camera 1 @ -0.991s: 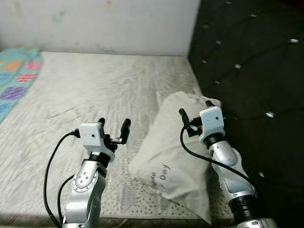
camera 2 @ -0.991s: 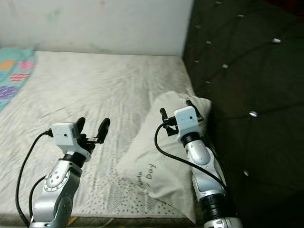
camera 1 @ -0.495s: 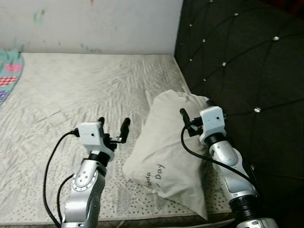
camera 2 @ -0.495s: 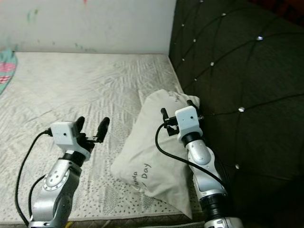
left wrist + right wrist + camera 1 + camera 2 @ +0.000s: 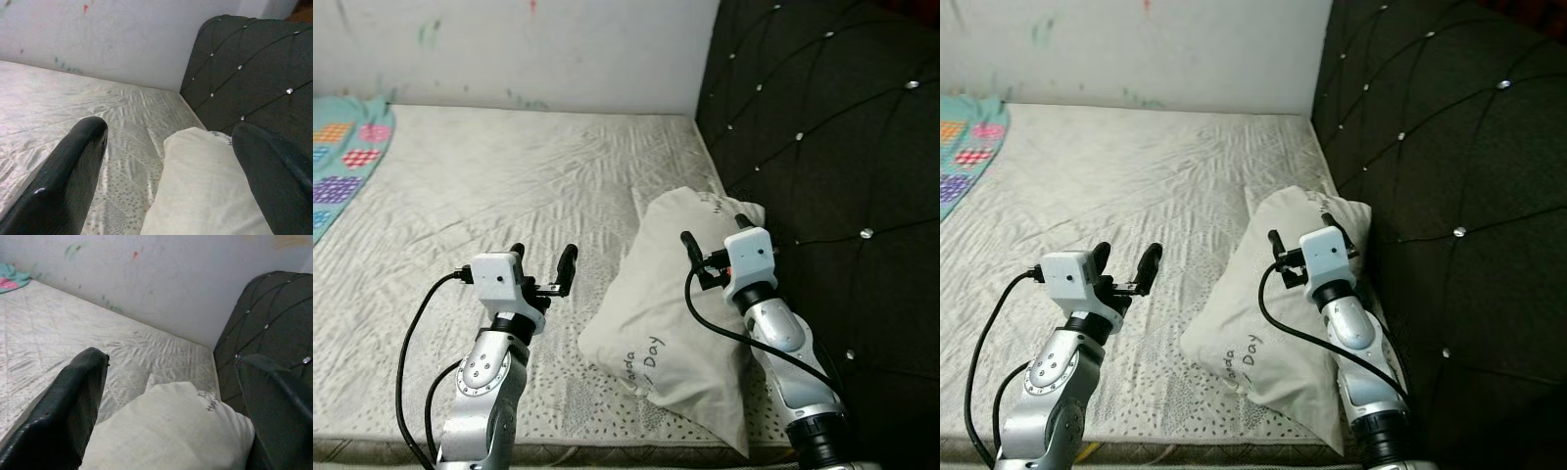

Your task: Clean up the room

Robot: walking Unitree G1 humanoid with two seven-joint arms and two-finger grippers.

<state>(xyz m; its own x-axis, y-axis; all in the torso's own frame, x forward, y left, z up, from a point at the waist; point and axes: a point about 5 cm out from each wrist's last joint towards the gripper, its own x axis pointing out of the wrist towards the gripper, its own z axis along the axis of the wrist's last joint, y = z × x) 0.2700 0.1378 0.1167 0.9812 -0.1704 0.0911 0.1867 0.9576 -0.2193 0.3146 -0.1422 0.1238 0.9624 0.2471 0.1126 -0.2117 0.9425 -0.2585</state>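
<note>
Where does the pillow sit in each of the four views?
Left eye view: pillow lower right of centre, beside the headboard.
Right eye view: pillow lower centre.
Left wrist view: pillow at the bottom.
Right wrist view: pillow at the bottom.
Shared landmark: the black studded headboard.

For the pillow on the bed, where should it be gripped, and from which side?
Probably by its two long edges, one gripper per side. The pillow lies flat, lengthwise beside the headboard; the open left gripper is beside its left edge, the open right gripper over its far end. Pinch the loose fabric.
</note>
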